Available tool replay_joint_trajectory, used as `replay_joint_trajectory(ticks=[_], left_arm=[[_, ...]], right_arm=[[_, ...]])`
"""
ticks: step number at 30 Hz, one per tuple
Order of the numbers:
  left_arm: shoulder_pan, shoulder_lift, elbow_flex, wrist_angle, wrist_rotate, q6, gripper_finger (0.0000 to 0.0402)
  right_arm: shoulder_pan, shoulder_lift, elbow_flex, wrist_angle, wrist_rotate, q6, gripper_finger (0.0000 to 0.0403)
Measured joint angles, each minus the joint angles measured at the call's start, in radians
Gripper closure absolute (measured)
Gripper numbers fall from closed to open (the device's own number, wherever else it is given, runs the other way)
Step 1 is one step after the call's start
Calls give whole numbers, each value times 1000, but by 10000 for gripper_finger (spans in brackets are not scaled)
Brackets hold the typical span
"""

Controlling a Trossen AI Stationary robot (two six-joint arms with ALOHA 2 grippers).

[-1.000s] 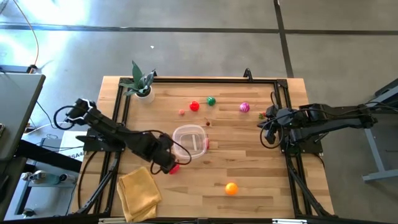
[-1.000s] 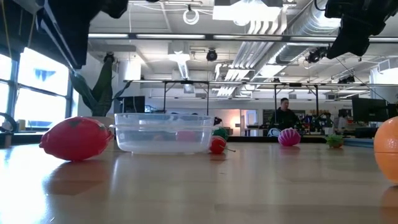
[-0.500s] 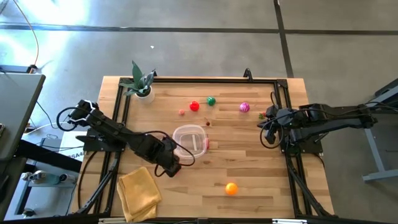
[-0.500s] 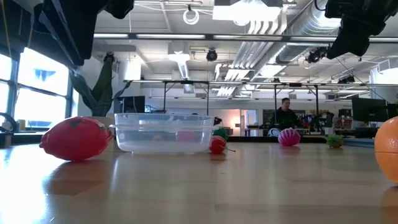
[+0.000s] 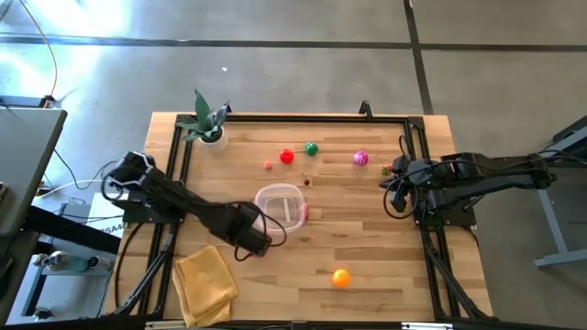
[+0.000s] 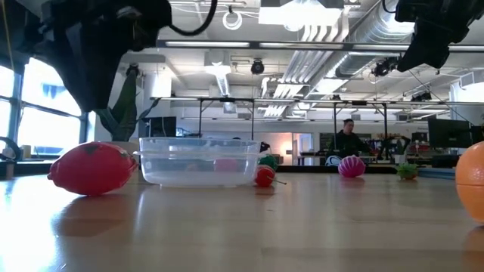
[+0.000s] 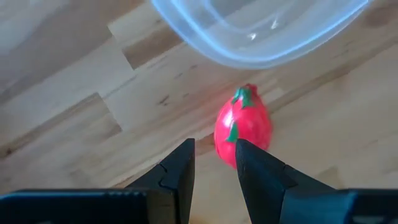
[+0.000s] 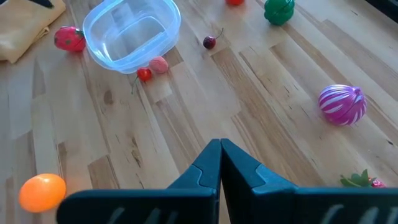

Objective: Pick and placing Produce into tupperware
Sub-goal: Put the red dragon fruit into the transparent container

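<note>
Left wrist view: left gripper (image 7: 213, 163) hangs over the red toy strawberry (image 7: 243, 129), fingers a bit apart w/ a narrow gap and nothing between them. Berry lies on the wood just beyond the fingertips, nearer one finger than the other, not touched as far as visible. Tupperware (image 7: 261, 37) rim sits just past the berry, close beside it but apart.

High view: left gripper is at the tub's near-left side, beside the yellow cloth (image 5: 205, 280); arm body covers the berry there. Tub (image 5: 280, 208) is roughly mid-table, empty apart from what shows through it. Low view: berry (image 6: 92, 168) rests on the table left of the tub (image 6: 200, 161), small gap between.

Other produce still out on the table: orange ball (image 5: 340, 277) near side, right of centre; red piece (image 5: 287, 157), green piece (image 5: 311, 148) and magenta striped piece (image 5: 359, 159) on the far side.

Right gripper (image 8: 220, 155) waits at the table's right edge, fingers pressed together, holding nothing.
</note>
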State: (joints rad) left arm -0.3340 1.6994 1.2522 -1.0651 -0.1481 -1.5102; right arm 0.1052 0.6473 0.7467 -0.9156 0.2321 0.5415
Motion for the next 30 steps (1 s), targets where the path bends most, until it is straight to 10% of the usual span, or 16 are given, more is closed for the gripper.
replay_joint_trajectory(ticks=[30], left_arm=[[0, 85, 0, 138, 27, -103, 295]], right_arm=[[0, 0, 0, 0, 0, 0, 402]])
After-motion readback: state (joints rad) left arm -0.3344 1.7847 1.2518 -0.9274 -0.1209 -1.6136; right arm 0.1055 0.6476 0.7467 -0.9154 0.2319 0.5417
